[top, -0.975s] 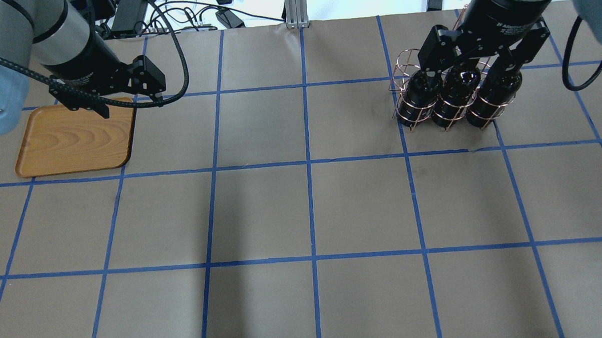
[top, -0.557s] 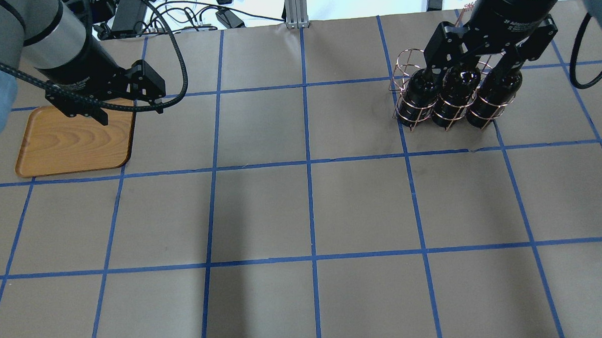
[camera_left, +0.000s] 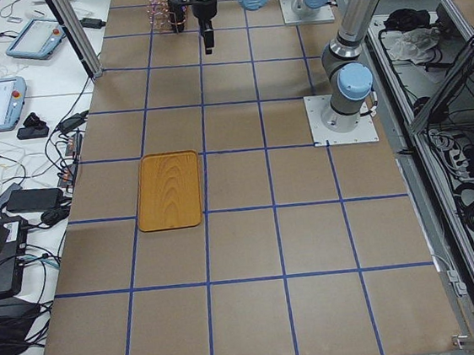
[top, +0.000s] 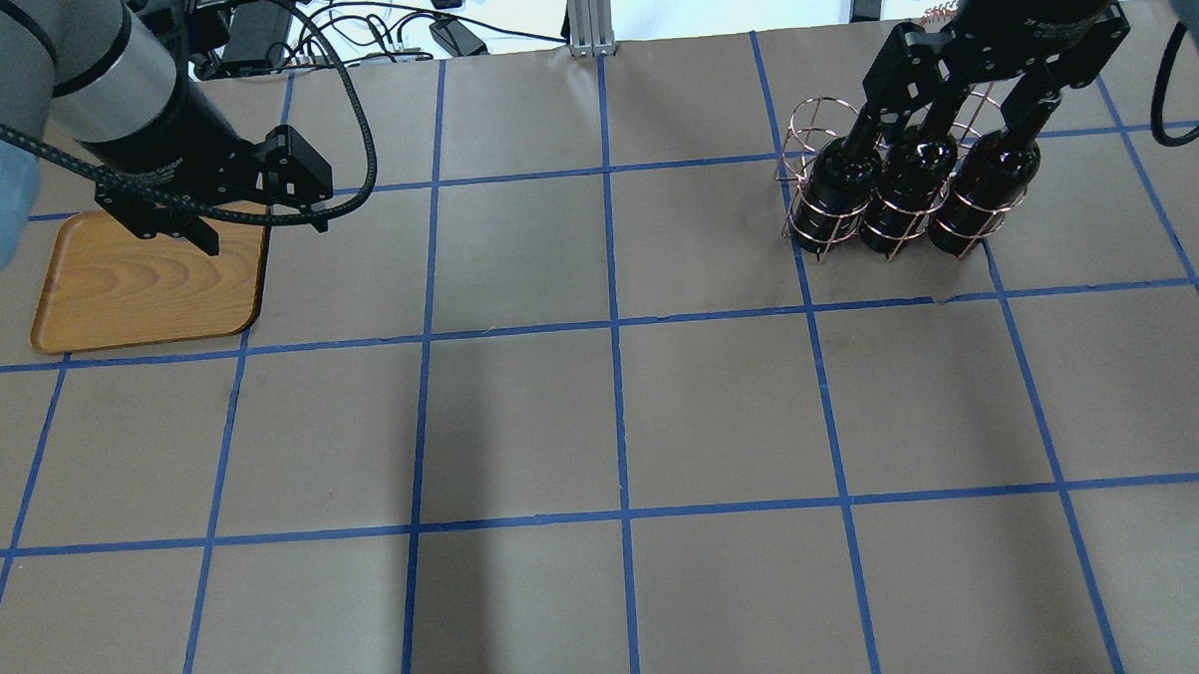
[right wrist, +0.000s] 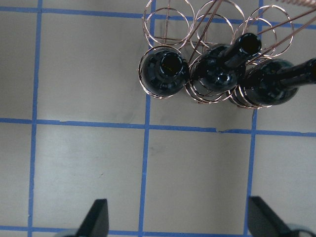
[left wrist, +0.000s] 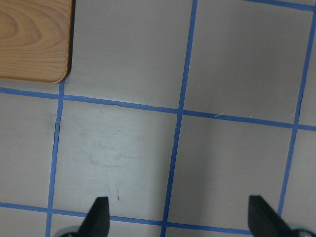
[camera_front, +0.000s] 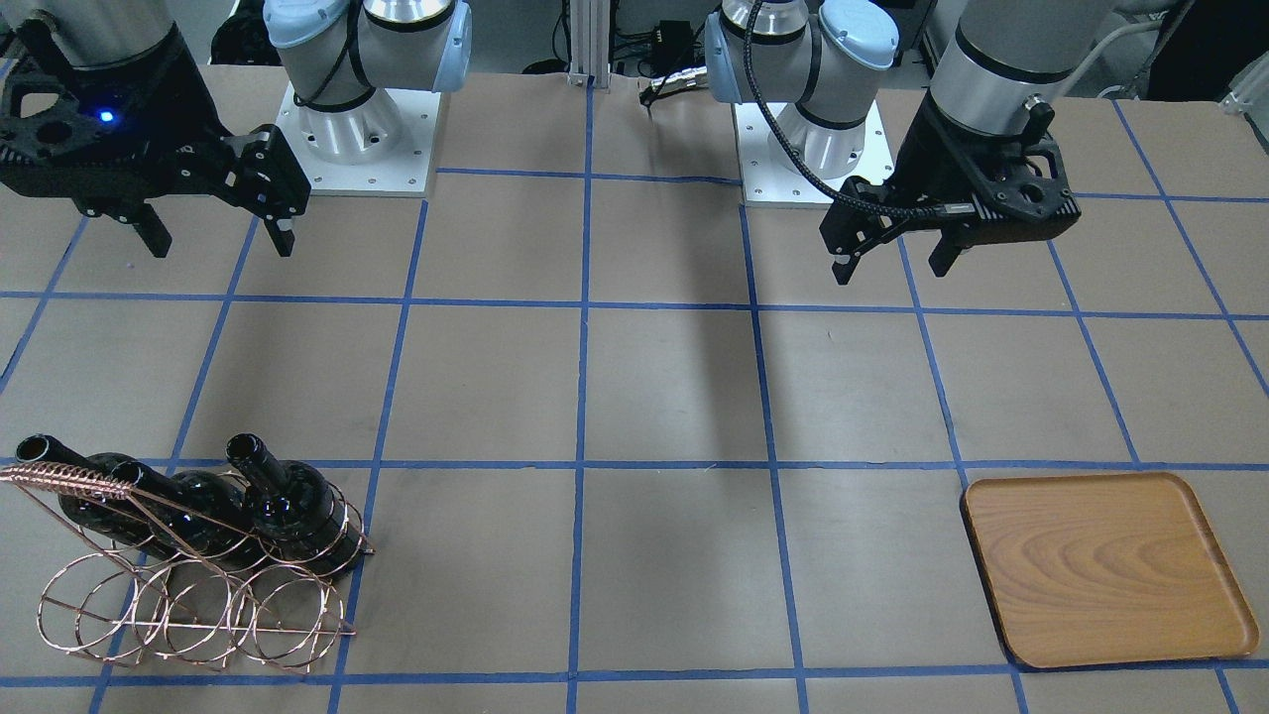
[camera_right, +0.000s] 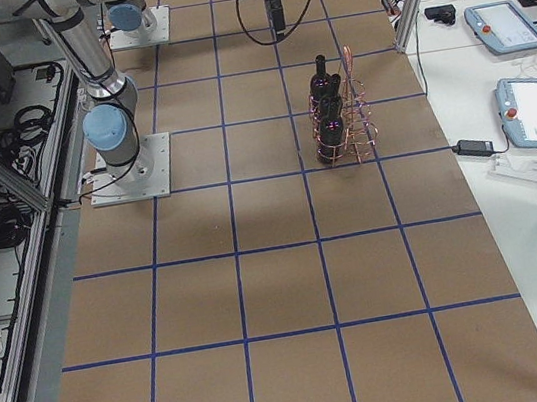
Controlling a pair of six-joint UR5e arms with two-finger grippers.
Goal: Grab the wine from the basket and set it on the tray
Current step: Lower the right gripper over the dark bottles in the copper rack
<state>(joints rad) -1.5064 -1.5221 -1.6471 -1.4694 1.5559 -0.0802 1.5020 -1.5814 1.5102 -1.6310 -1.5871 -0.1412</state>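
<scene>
Right fingers [right wrist: 97,217] gape wide, empty, apart from the wine [right wrist: 165,74]; left fingers [left wrist: 97,217] equally spread, touching nothing.

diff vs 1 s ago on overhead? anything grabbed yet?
Nothing grabbed. The right gripper shifted up-frame and slightly right in the overhead view; it overlaps the bottle necks there, open and empty. The left gripper drifted slightly down-frame at the tray's far corner, also open and empty. Unchanged: all three wine bottles sit in the basket, and the tray has not moved.
</scene>
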